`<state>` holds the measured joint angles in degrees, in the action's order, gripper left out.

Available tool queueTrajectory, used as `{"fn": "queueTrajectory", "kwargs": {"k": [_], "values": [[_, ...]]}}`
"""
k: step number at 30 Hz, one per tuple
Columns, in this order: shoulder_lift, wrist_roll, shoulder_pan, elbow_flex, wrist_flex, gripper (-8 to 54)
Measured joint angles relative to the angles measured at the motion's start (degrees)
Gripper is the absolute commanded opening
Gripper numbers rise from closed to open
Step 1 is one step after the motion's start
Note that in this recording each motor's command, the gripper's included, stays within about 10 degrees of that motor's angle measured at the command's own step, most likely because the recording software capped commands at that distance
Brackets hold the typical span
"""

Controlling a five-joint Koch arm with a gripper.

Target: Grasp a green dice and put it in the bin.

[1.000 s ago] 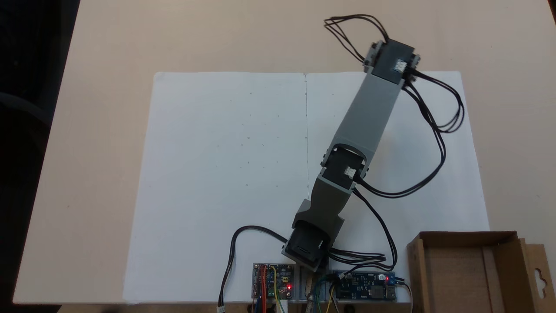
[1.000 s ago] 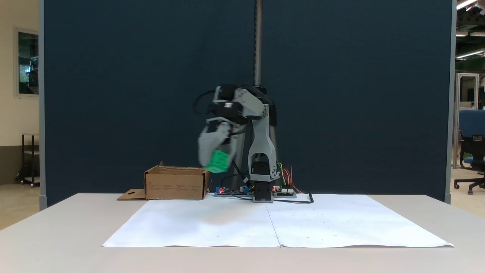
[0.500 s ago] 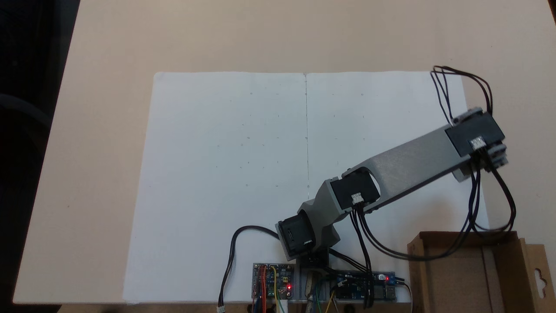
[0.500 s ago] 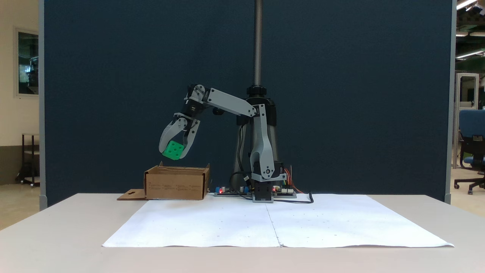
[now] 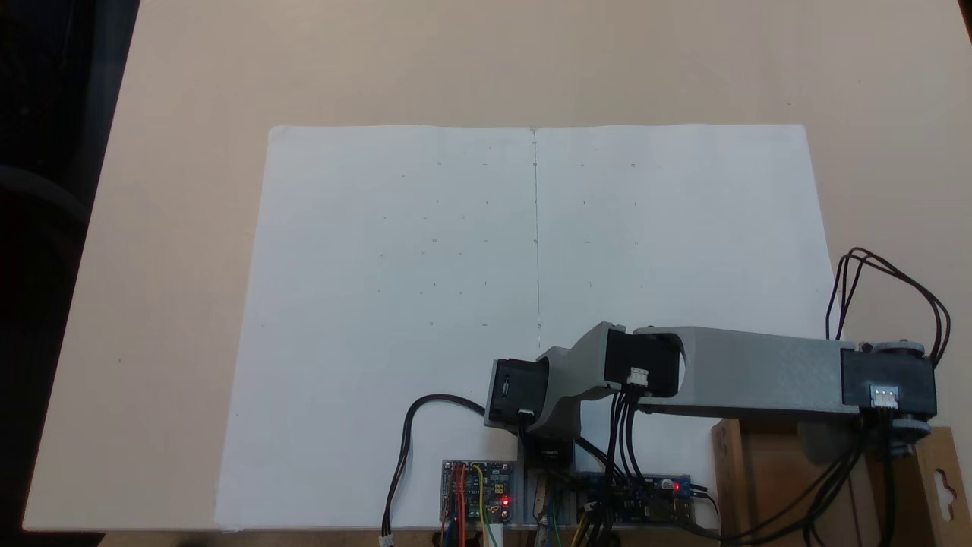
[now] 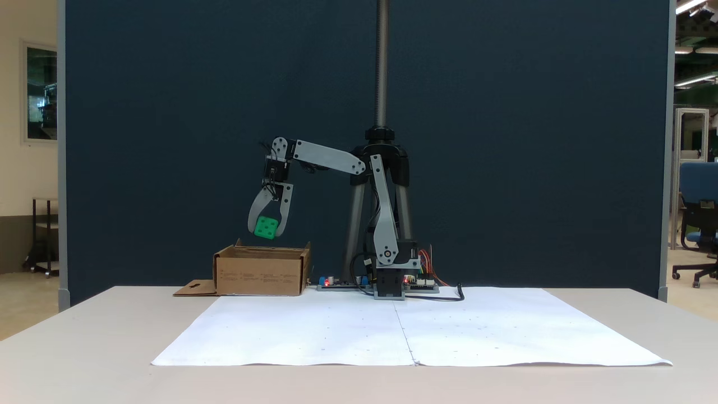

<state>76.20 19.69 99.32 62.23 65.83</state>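
Observation:
The green dice (image 6: pixel 266 227) hangs in the air just above the open top of the bin (image 6: pixel 261 271), a brown cardboard box. My gripper (image 6: pixel 267 232) points straight down and is shut on the dice, one grey finger on each side. From above, the grey forearm and black wrist motor (image 5: pixel 885 389) reach over the bin (image 5: pixel 767 486) and hide the gripper and the dice. The bin's flap with a hang-hole cutout (image 5: pixel 942 482) sticks out at the right edge.
Two white paper sheets (image 5: pixel 456 289) cover the middle of the table. Circuit boards (image 5: pixel 477 490) and black cables (image 5: pixel 767 513) sit by the arm's base (image 6: pixel 388 283), close to the bin. A dark blue partition stands behind the table.
The arm has swung from over the paper to above the bin, carrying the green dice. The gripper now hangs vertically over the box instead of tilted.

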Motion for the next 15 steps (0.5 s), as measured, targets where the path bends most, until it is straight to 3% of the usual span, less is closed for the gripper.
{"fn": "queueTrajectory", "kwargs": {"k": [5,6,9,13,15], "values": [[-2.81,2.37,2.29,0.09,0.26,12.2],[-3.25,2.46,2.29,0.0,0.26,14.9],[-3.69,2.64,3.08,0.09,0.26,33.0],[-4.92,2.72,3.52,0.09,0.26,47.3],[-4.75,2.72,3.96,-0.09,0.26,46.3]]}}
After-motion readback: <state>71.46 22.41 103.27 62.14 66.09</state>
